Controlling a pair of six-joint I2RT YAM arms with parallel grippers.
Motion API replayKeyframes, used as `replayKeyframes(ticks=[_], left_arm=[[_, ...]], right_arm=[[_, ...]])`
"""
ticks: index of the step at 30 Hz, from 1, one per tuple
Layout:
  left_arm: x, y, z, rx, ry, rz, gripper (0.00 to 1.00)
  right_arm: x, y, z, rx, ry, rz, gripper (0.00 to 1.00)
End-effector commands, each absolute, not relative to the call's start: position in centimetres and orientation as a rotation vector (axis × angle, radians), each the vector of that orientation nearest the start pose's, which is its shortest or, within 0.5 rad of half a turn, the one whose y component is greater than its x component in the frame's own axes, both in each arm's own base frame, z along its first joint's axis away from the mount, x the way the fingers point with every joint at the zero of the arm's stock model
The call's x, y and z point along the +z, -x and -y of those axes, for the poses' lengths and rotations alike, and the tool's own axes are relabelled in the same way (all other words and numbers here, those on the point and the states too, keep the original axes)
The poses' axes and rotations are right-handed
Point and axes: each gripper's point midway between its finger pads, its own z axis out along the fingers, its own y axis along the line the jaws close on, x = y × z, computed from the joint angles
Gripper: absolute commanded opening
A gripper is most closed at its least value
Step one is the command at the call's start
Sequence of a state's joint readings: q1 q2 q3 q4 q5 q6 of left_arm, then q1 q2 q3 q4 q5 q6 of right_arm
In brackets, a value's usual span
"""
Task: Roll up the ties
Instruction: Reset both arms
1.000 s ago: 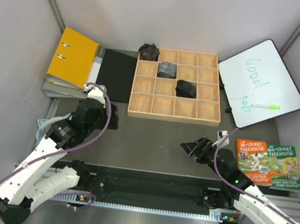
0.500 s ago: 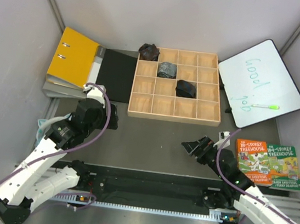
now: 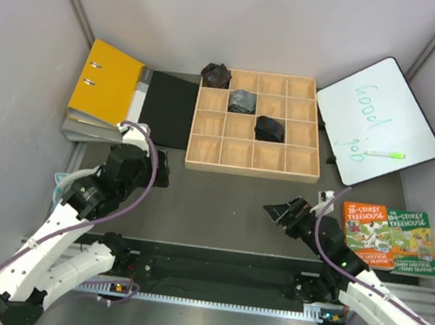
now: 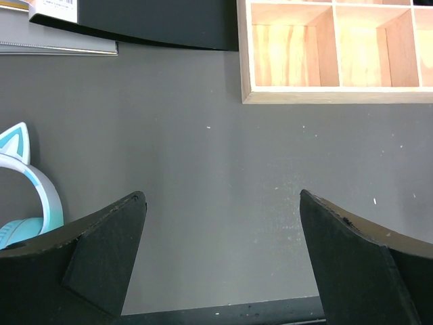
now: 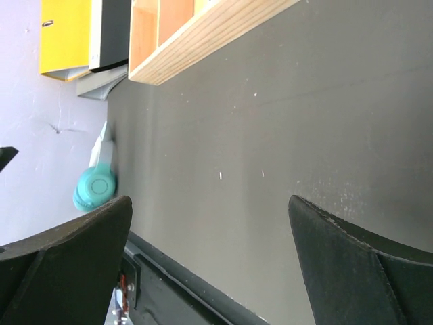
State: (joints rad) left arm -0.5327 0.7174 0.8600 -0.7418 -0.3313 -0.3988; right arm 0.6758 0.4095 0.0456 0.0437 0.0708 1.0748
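Left fingers (image 4: 101, 250): you had them spread wide and empty, poised above bare surface (image 4: 216, 156), just short of the tray's near left corner.
Right fingers (image 5: 67, 261): you had these spread wide as well, with nothing between them. They pointed across the open surface towards the left side, nearer to you than the tray.
Headphones (image 4: 24, 196): a teal and white set lay at the left edge of the surface, beside your left arm.
Books (image 3: 390, 237): two picture books lay side by side and flat at the right edge, beside your right arm.
Tray (image 3: 250, 169): a wooden tray of square compartments sat at mid-surface, beyond both sets of fingers.
Ties: three dark coiled bundles sat in the tray on a diagonal. The black tie (image 3: 268, 128) was in the third row from the back, third compartment from the left. The greyish tie (image 3: 242, 100) was one row back and one compartment left. The brownish-black tie (image 3: 215, 73) sat at the far left corner compartment, rising above its rim.
Folder cover (image 3: 168, 109): a flat black cover lay just left of the tray.
Yellow binder (image 3: 108, 82): it rested on grey folders at the far left.
Whiteboard (image 3: 380, 112): it lay tilted at the far right, with a green marker (image 3: 385, 153) on it.
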Motion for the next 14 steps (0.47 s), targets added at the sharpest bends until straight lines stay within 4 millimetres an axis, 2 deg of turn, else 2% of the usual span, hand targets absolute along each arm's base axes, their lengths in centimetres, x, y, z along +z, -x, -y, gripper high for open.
replayKeyframes(ticks=[1,2,4,5,7,8,14], left_arm=[[22.3,-23.0,8.2,-0.190,0.087,-2.095,0.99],[22.3,-22.9,8.1,-0.188,0.090,-2.094,0.99],[22.3,-22.9,8.2,-0.191,0.089,-2.093,0.99],[22.4,-22.9,8.4,-0.203,0.081,-2.091,0.99],[22.5,-22.9,8.5,-0.215,0.070,-2.086,0.99],[22.5,-22.8,8.6,-0.217,0.068,-2.085,0.99],[22.4,-22.9,8.4,-0.201,0.076,-2.090,0.99]], right_arm=[[7.0,-18.8,-17.5,1.025,-0.401,-2.010,0.99],[9.2,-19.3,-17.6,1.019,-0.367,-1.979,0.99],[10.2,-19.8,-16.7,0.904,-0.297,-1.982,0.99],[12.1,-20.0,-16.4,0.871,-0.273,-1.972,0.99],[13.5,-20.5,-15.4,0.771,-0.227,-1.957,0.99],[15.1,-20.6,-15.0,0.746,-0.220,-1.948,0.99],[19.7,-21.2,-13.4,0.653,-0.180,-1.866,0.99]])
